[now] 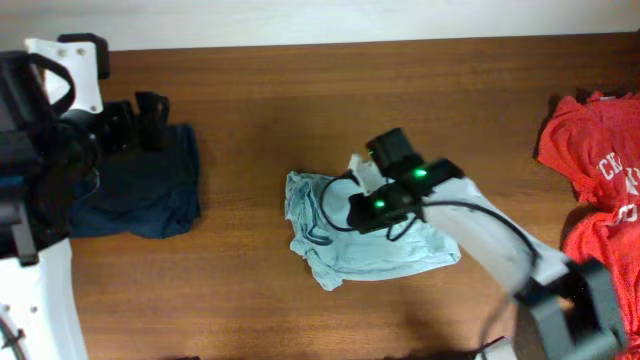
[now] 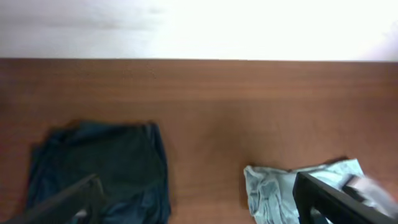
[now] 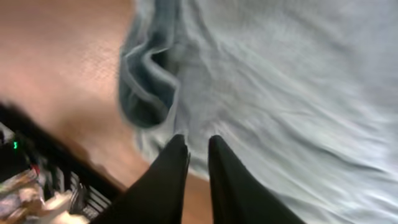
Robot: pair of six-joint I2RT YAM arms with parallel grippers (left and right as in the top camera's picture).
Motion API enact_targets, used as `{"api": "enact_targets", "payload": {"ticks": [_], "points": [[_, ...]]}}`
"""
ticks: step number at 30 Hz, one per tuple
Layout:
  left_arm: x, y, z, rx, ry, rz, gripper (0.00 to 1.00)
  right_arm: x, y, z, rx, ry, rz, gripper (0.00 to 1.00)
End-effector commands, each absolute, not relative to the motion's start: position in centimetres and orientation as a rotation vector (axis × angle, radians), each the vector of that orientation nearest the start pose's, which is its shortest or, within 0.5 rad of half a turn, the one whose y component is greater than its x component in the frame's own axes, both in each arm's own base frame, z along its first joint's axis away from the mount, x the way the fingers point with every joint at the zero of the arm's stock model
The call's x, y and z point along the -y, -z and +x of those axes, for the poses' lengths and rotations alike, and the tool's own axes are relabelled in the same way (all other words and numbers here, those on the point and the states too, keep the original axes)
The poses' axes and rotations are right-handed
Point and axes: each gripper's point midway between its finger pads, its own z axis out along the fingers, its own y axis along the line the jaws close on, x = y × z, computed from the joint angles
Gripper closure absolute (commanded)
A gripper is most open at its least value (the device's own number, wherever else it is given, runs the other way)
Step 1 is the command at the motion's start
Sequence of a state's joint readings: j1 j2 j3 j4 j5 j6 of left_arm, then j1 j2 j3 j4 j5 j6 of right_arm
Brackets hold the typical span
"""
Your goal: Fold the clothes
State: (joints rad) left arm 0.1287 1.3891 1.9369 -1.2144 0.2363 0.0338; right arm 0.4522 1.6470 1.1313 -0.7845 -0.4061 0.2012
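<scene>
Your right gripper (image 3: 197,142) has its fingers drawn almost together. The tips hover above the pale grey-blue T-shirt (image 3: 280,74), with a collar fold just ahead of them. No cloth is pinched. Your left gripper (image 2: 196,180) is spread wide and empty, with the navy T-shirt (image 2: 99,162) lying beneath one finger.

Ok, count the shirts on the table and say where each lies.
3 at least: a dark navy shirt at the left, a pale grey-blue shirt in the middle, and red cloth at the right edge, cut off, possibly more than one shirt.
</scene>
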Motion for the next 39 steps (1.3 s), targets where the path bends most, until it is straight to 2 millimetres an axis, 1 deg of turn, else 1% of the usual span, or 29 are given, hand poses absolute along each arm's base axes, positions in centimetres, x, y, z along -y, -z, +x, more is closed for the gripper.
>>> {"api": "enact_targets", "payload": {"ticks": [1, 3, 4, 6, 9, 11, 12, 13, 16, 18, 20, 21, 22, 23, 24, 25, 26, 27, 28, 29, 30, 32, 33, 34, 35, 36, 37, 38, 39], "points": [[0.7, -40.0, 34.7, -2.235, 0.204, 0.077, 0.03, -25.2, -5.1, 26.0, -3.047, -0.910, -0.375, 0.87], [0.8, -39.7, 34.7, -2.247, 0.208, 0.079, 0.03, -28.2, -4.4, 24.3, -3.049, -1.105, -0.468, 0.87], [0.8, -39.6, 34.7, -2.251, 0.209, 0.078, 0.03, -29.3, -4.3, 23.4, -3.043, -1.177, -0.525, 0.88], [0.7, -39.4, 34.6, -2.260, 0.206, 0.075, 0.03, -31.3, -4.7, 21.1, -3.001, -1.310, -0.698, 0.91], [0.5, -39.1, 34.5, -2.275, 0.189, 0.070, 0.03, -32.8, -6.1, 18.7, -2.859, -1.380, -0.986, 0.92], [0.5, -39.0, 34.5, -2.281, 0.189, 0.074, 0.03, -33.1, -7.4, 18.0, -2.756, -1.378, -1.117, 0.92], [0.5, -38.9, 34.5, -2.284, 0.191, 0.074, 0.03, -33.0, -8.4, 18.1, -2.706, -1.362, -1.155, 0.92], [0.5, -38.8, 34.5, -2.286, 0.191, 0.074, 0.03, -32.6, -9.1, 18.4, -2.681, -1.330, -1.161, 0.92], [0.8, -38.2, 34.5, -2.314, 0.218, 0.079, 0.03, -30.4, -10.8, 20.8, -2.667, -1.151, -1.077, 0.93], [1.6, -37.4, 34.5, -2.345, 0.261, 0.097, 0.03, -27.6, -11.8, 23.3, -2.706, -0.989, -0.899, 0.93], [2.7, -36.1, 34.7, -2.385, 0.304, 0.128, 0.04, -23.7, -12.9, 26.2, -2.738, -0.813, -0.663, 0.92], [3.3, -35.4, 34.8, -2.408, 0.318, 0.147, 0.04, -21.8, -13.4, 27.2, -2.746, -0.743, -0.562, 0.91], [4.0, -34.7, 35.0, -2.429, 0.330, 0.167, 0.04, -19.5, -13.8, 28.3, -2.754, -0.668, -0.442, 0.88], [4.9, -33.7, 35.2, -2.457, 0.348, 0.196, 0.07, -17.3, -14.1, 29.1, -2.761, -0.609, -0.337, 0.85], [6.4, -32.1, 35.6, -2.500, 0.373, 0.243, 0.10, -15.1, -14.4, 29.6, -2.768, -0.576, -0.239, 0.78], [7.3, -31.3, 35.9, -2.520, 0.383, 0.280, 0.11, -14.0, -14.5, 29.9, -2.771, -0.592, -0.188, 0.75], [8.4, -30.2, 36.2, -2.544, 0.392, 0.323, 0.16, -13.7, -14.6, 29.9, -2.770, -0.630, -0.187, 0.76], [9.3, -29.3, 36.6, -2.565, 0.398, 0.354, 0.18, -13.9, -14.9, 29.6, -2.757, -0.703, -0.244, 0.79], [10.5, -28.0, 37.1, -2.593, 0.404, 0.393, 0.19, -14.7, -15.3, 28.9, -2.739, -0.805, -0.326, 0.81], [11.3, -27.1, 37.5, -2.610, 0.405, 0.418, 0.19, -15.1, -15.5, 28.4, -2.735, -0.853, -0.359, 0.82], [12.0, -26.2, 37.7, -2.629, 0.411, 0.440, 0.19, -15.2, -15.4, 28.1, -2.746, -0.850, -0.365, 0.83], [13.4, -24.3, 38.1, -2.672, 0.425, 0.482, 0.19, -14.0, -14.5, 28.0, -2.801, -0.734, -0.326, 0.83], [14.0, -23.3, 38.1, -2.699, 0.430, 0.502, 0.20, -12.6, -13.8, 28.2, -2.850, -0.619, -0.209, 0.82], [14.7, -22.1, 38.0, -2.732, 0.435, 0.523, 0.25, -11.4, -13.3, 28.5, -2.877, -0.527, -0.109, 0.81], [15.1, -21.1, 37.8, -2.764, 0.431, 0.540, 0.28, -10.8, -13.0, 28.7, -2.884, -0.482, -0.071, 0.81], [15.3, -20.1, 37.7, -2.798, 0.415, 0.555, 0.33, -10.8, -12.9, 28.8, -2.885, -0.483, -0.075, 0.80], [15.4, -19.2, 37.5, -2.830, 0.394, 0.567, 0.34, -10.8, -12.6, 28.8, -2.897, -0.485, -0.074, 0.80], [15.8, -17.9, 37.3, -2.872, 0.375, 0.589, 0.34, -11.5, -11.9, 28.2, -2.941, -0.535, -0.077, 0.80], [16.1, -17.4, 37.3, -2.887, 0.376, 0.596, 0.35, -11.8, -11.3, 28.0, -2.967, -0.556, -0.080, 0.80]]}}
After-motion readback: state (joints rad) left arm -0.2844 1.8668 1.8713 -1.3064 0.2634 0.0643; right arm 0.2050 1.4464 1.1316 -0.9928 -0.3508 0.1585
